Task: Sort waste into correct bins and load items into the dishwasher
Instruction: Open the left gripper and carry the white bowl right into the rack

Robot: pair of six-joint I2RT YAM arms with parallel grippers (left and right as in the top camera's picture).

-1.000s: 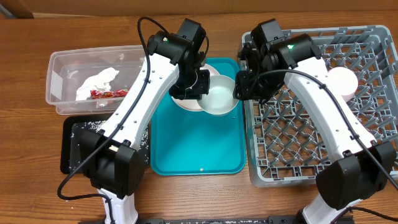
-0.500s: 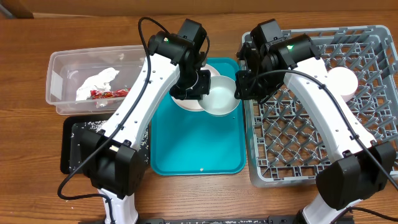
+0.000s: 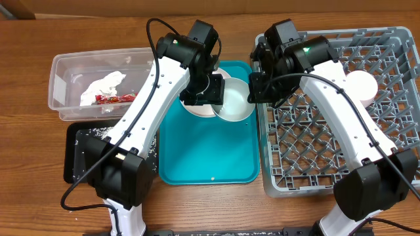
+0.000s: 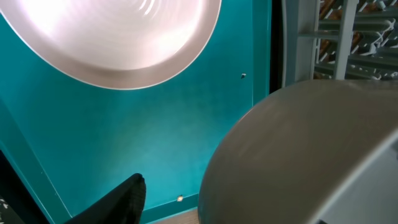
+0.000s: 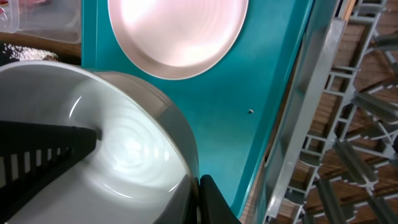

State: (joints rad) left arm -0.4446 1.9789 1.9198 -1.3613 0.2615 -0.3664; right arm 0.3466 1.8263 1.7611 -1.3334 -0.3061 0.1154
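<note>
- Pinching the rim of a small round white bowl (image 3: 233,103), the right gripper (image 3: 251,94) is clenched, one finger inside and one outside; the bowl is held tilted in the air above the far right corner of the teal rectangular serving tray (image 3: 197,157).
- The left gripper (image 3: 200,92) hangs released at the tray's far end, beside a faintly pink round bowl (image 5: 177,34).
- A large grey lattice dish rack (image 3: 328,144) stands just right of the tray.

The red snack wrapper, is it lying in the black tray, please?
No, the wrapper lies in the clear tub beside the white napkin.

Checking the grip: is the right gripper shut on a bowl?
Shut: right gripper pinches the white bowl rim, one finger inside, one outside.
</note>
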